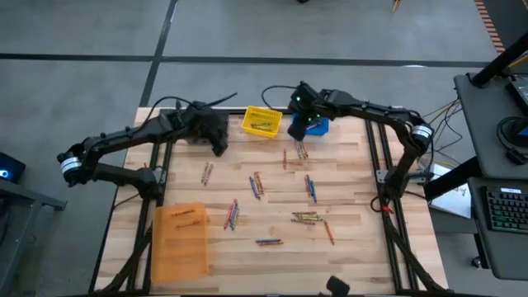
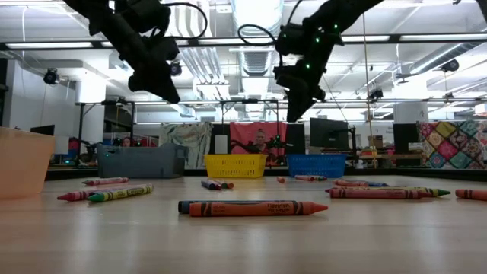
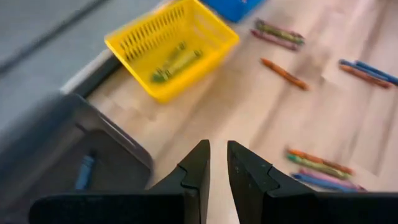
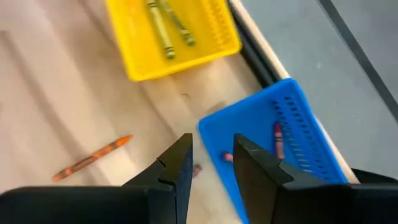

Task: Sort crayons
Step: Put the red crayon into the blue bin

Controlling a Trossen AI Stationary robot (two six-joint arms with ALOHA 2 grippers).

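Right end effector (image 4: 212, 140): It hangs over the blue plastic basket (image 4: 298, 118), which sits just beside the yellow plastic basket (image 4: 143, 65). Its two dark fingers are a little apart and hold nothing.

Under it: A small red wax crayon (image 4: 278, 140) lies inside the blue basket.

Left end effector (image 3: 217, 144): It waits on the other side of the yellow basket, by the dark grey plastic bin (image 3: 37, 137). Its fingers are narrow, almost closed, with nothing between them.

In the bins: Two yellow-green crayons (image 4: 160, 28) lie in the yellow basket. One blue crayon (image 3: 84, 171) lies in the grey bin. The see-through orange plastic bin (image 1: 180, 243) is well away from the yellow basket, at the near edge.

Loose crayons (image 1: 257, 185): Many thin sticks are spread over the pale wooden surface (image 1: 346, 181), in front of the yellow basket. One orange crayon (image 4: 93, 157) lies near the yellow basket.

Step now: I think the right arm is at the end of a drop into the blue basket, as its fingers are empty right over it.

How far along: Only a few crayons are in bins. Most are not sorted yet.

Next move: The right arm should lift away, go to a loose crayon, come straight down over it with fingers apart, and pinch it across its thin body. Pick one that lies alone, as some lie side by side and two could come up together.
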